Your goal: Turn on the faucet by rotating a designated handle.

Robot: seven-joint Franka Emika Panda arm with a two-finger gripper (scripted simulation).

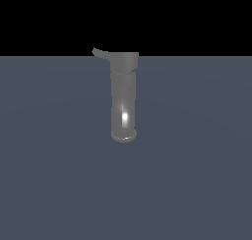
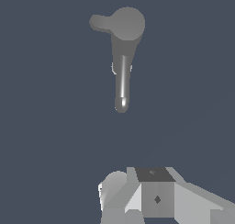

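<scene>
You are at the approach step: the faucet (image 1: 123, 96) stands alone on the grey floor (image 1: 197, 185), its handle (image 1: 100, 52) projecting from the cap toward the exterior view's left. The gripper (image 2: 137, 204) sits well apart from it; whether its jaws are spread cannot be determined. Close in beside the lever tip, then push tangentially around the cap.

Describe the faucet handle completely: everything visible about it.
The handle is a short, thin, slightly curved grey lever, with the same metallic look as the faucet. It sticks sideways out of the faucet's wider cap section, toward the exterior view's left, and is far smaller than the body. In the wrist view it shows as a stubby rounded tab beside the round cap. Nothing touches it; the hand is well apart from it.
</scene>
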